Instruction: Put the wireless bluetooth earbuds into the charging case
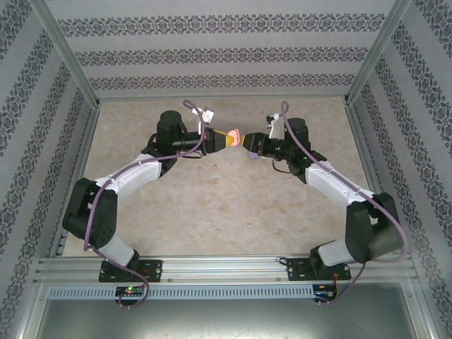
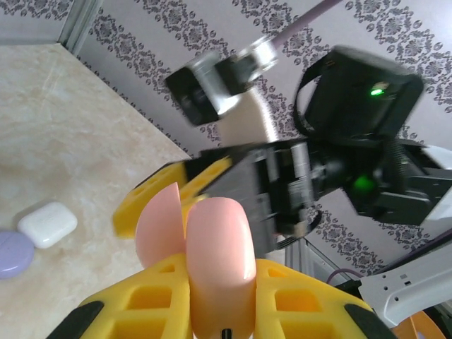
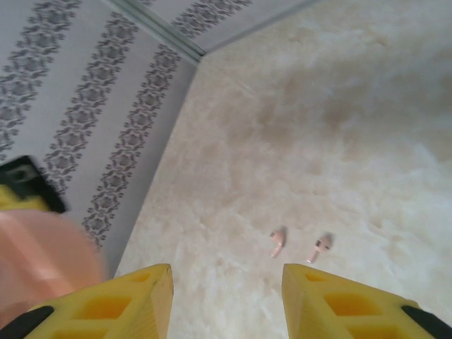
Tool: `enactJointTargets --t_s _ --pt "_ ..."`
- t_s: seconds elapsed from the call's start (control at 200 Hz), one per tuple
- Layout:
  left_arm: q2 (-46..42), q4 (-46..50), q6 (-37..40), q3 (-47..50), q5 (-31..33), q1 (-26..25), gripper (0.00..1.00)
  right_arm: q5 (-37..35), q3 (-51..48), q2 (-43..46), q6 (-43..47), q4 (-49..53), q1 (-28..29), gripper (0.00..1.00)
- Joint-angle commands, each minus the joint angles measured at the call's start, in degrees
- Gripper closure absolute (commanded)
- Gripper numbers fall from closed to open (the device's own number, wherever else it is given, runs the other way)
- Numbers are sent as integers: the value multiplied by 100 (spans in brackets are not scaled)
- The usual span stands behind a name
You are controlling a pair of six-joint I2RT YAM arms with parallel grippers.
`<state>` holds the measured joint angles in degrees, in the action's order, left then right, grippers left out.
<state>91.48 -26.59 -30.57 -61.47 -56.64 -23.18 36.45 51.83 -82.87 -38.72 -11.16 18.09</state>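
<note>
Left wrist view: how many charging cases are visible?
3: pink case in the left gripper; white case and purple case on the table. More may be hidden.

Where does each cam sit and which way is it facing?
Top external: above and behind the bases, looking down on the table; both arms whole, left gripper and right gripper nearly meeting.
Left wrist: on the left arm, looking along its fingers and the pink case they clamp, toward the right gripper.
Right wrist: on the right arm, looking down between its open fingers at two pink earbuds on the table.
Shared: top external and left wrist both show the pink case.
</note>
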Motion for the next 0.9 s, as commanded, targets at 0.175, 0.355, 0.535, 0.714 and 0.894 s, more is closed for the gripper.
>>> enactJointTargets --t_s 0.175,0.355,0.535,0.714,0.894 --pt "-154 -404 -89 28 -163 -29 100 197 -315 735 53 -80 -136 55" --pt "-122 -442 -118 28 -206 -29 100 427 -335 1047 182 -112 -151 55" --pt "-112 -407 -107 -31 -207 -29 100 488 -109 851 125 -210 -57 57" --pt "-93 -391 -107 -50 -207 -29 100 437 61 683 119 -254 94 58" --pt "-84 -387 -107 -55 -209 -45 100 422 133 566 97 -289 142 59"
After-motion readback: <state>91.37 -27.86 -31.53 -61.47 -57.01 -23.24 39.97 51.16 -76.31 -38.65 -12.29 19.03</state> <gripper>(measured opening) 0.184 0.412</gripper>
